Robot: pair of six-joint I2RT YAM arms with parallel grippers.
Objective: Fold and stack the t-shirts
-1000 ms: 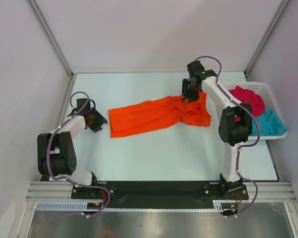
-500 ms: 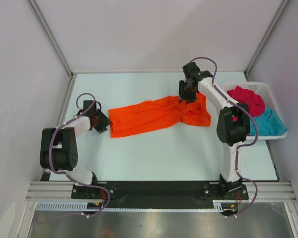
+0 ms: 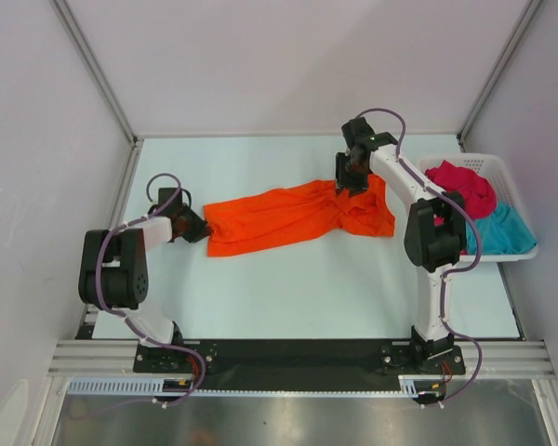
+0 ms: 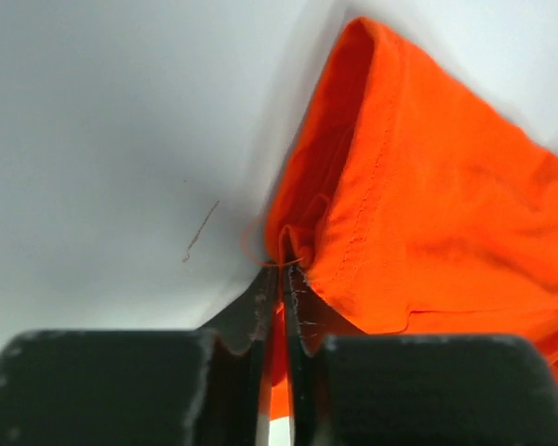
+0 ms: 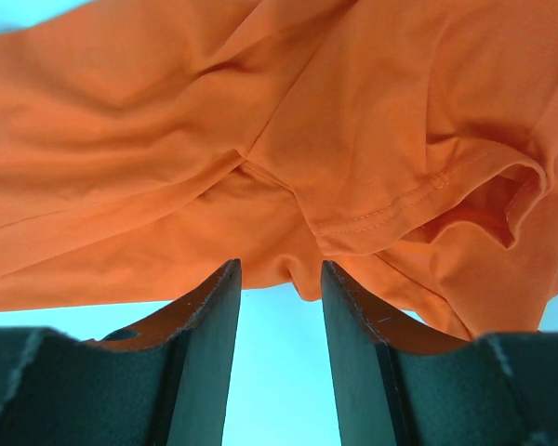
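Observation:
The orange t-shirt point(image 3: 293, 216) lies stretched out and rumpled across the middle of the table. My left gripper point(image 3: 202, 234) is at its left end and is shut on the middle of the left edge of the orange cloth point(image 4: 428, 214), its jaws pinched together with cloth between them. My right gripper point(image 3: 346, 184) is at the shirt's far right part, open, its jaws apart just at the edge of the orange cloth point(image 5: 260, 139) with nothing between them. The crimson t-shirt point(image 3: 463, 184) and the teal t-shirt point(image 3: 502, 228) lie bunched in the white basket point(image 3: 516, 190).
The white lattice basket stands at the table's right edge, next to the right arm. Grey walls enclose the table at the left, back and right. A black rail point(image 3: 298, 353) runs along the near edge.
My left gripper has moved right to the middle of the shirt's left edge and shut on it. My right gripper shifted slightly left at the shirt's far edge.

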